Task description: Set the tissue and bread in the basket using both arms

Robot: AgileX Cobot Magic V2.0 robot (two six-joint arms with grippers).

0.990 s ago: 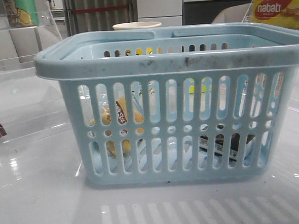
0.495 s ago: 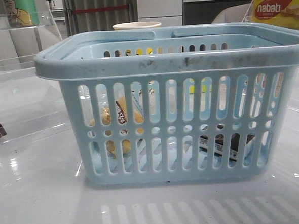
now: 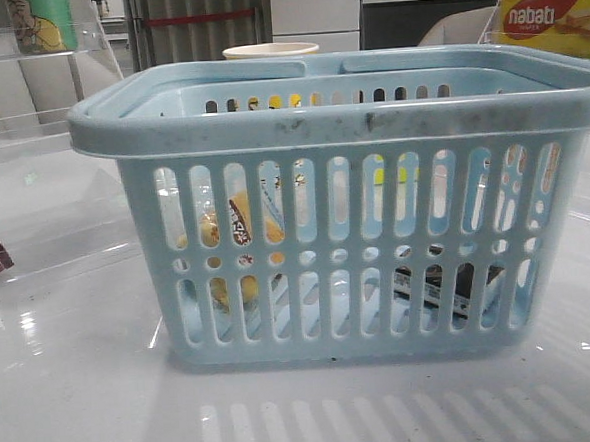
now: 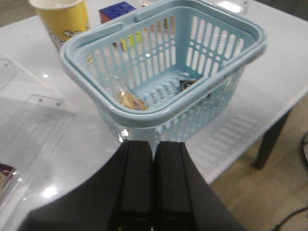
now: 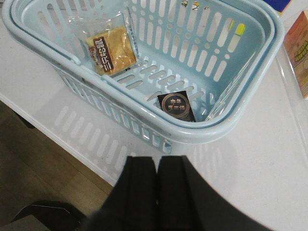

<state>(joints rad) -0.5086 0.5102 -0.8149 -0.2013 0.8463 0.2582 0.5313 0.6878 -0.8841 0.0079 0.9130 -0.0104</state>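
A glossy white worktop [image 3: 75,395] fills the scene, with shelves and cabinets dim in the background of the front view. On it stands the basket [image 3: 339,128], light blue, its rim scuffed with dark specks and its handles folded down along the top.

Both task items lie inside it. The bread [image 5: 111,49], pale yellow in its clear wrapper with the brown label facing up, rests on the basket floor against 1 end wall. The tissue [image 5: 176,107], a small black pack with a round printed emblem, lies flat on the floor toward the opposite end, well apart from the bread.

The left claw [image 4: 152,180] is outside the basket, above the worktop just short of the near rim; its 2 black fingers are pressed together with only a thin seam between them, and nothing is between them. From this claw, the basket sits straight ahead, bread and tissue beyond the rim.

The right claw [image 5: 158,192] is likewise clear of the basket, over the worktop edge, fingers closed flat against each other and holding nothing. The tissue lies just ahead of it inside the near wall; the bread is farther ahead and off to 1 side.

Beyond the basket stand a yellow paper cup [image 4: 61,18] and a colour cube [image 4: 117,10]. A yellow and red "nabati" box [image 3: 551,17] sits at the far right, and a clear acrylic stand [image 4: 33,120] lies beside the basket.
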